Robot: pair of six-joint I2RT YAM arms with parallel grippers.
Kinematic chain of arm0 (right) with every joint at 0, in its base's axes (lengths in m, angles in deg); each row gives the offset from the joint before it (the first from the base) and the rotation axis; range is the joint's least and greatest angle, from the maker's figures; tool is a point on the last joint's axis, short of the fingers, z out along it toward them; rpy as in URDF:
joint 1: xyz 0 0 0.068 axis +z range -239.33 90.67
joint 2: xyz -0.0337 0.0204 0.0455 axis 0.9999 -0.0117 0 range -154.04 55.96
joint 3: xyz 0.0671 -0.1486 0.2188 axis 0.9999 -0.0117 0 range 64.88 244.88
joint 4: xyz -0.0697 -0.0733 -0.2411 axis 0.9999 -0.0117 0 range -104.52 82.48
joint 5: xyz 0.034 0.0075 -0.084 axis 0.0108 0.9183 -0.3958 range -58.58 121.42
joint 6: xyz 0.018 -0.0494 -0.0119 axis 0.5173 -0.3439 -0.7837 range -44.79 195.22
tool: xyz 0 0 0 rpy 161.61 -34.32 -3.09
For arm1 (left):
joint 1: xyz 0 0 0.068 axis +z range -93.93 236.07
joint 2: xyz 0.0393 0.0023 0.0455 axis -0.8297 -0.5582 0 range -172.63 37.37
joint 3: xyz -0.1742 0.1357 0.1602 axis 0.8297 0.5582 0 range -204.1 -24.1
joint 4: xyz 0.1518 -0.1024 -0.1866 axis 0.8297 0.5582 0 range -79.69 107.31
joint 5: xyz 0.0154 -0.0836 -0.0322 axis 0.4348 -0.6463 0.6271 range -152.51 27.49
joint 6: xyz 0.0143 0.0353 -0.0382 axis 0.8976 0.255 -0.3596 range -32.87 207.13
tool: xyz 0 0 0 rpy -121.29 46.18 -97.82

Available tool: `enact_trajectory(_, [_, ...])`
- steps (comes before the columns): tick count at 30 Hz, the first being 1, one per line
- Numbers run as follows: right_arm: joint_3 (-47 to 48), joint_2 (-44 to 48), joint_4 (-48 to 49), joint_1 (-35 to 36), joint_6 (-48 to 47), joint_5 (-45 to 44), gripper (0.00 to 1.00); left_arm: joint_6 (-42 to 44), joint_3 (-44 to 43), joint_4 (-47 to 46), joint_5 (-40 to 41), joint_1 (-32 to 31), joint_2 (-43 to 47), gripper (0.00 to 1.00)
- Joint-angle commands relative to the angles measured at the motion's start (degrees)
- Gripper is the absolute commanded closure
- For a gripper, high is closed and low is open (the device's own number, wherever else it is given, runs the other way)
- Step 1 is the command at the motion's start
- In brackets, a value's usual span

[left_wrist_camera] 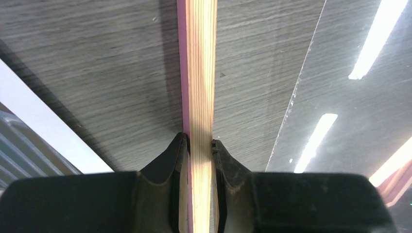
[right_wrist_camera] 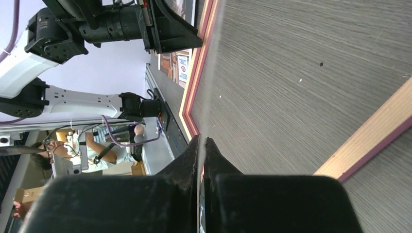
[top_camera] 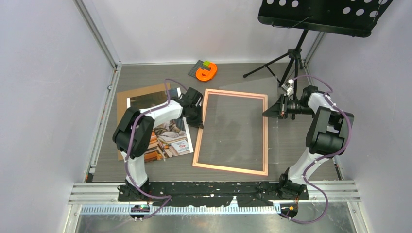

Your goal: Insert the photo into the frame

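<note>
Item 1, backing board (top_camera: 141,94): brown, flat on the table left of the left jaws, with the photo (top_camera: 170,138) lying on it.

Item 2, photo: flat and face up, just left of the left jaws and partly hidden under that arm. Its long axis runs from the near edge away, slightly skewed, with the book stacks at the near end. A white label with a red mark shows on one book. Its writing is too small to read.

Item 3, left gripper (left_wrist_camera: 199,141): jaws drawn narrow, clamped on the frame (left_wrist_camera: 201,73) at its left rail, one finger on each side of the pale wood strip.

Item 4, frame: pink, flat on the table, lying between the two pairs of jaws. Its long axis runs near to far, roughly parallel to the photo.

Item 5, clear pane (left_wrist_camera: 340,121): it overlaps the frame and reaches right towards the right jaws.

Item 6, right gripper (right_wrist_camera: 203,141): jaws fully closed, the pane's thin edge pinched between the tips, just right of the frame's right rail.

No legible brand seen.
</note>
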Motion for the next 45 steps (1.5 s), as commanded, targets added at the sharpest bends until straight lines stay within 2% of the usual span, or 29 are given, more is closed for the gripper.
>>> enact_trajectory(1, [-0.83, 0.27, 6.07, 1.29, 5.52, 4.65, 0.94, -2.00, 0.69, -0.66, -4.66, -0.05, 1.66, 0.78])
enact_trajectory(9, [-0.54, 0.26, 6.13, 2.20, 6.24, 6.30, 0.94, -1.69, 1.08, -1.61, -6.31, 0.89, 2.18, 0.43])
enact_trajectory(19, [0.43, 1.71, 5.53, 2.25, 9.66, 9.30, 0.94, 0.59, 1.01, -3.44, -7.86, 3.15, 3.17, 0.21])
enact_trajectory(28, [0.55, 2.40, 5.26, 2.79, 10.81, 10.67, 0.94, 1.98, 1.02, -7.67, -13.34, 4.84, 2.08, 0.15])
enact_trajectory(41, [1.56, 0.87, 7.88, 6.40, 12.20, 12.62, 0.94, 2.70, 2.77, -9.67, -15.22, 7.66, 3.25, 0.17])
enact_trajectory(43, [2.44, 0.16, 4.83, 6.40, 10.30, 14.41, 0.94, 2.69, 2.80, -9.68, -15.32, 7.66, 3.14, 0.18])
enact_trajectory(44, [4.12, -0.96, 2.57, 6.40, 5.63, 14.96, 0.94, 2.69, 2.78, -9.67, -15.24, 7.66, 3.01, 0.18])
enact_trajectory(45, [5.44, -1.87, -5.82, 6.35, 1.92, 16.52, 0.94, 2.67, 2.79, -9.67, -15.15, 7.66, 2.86, 0.18])
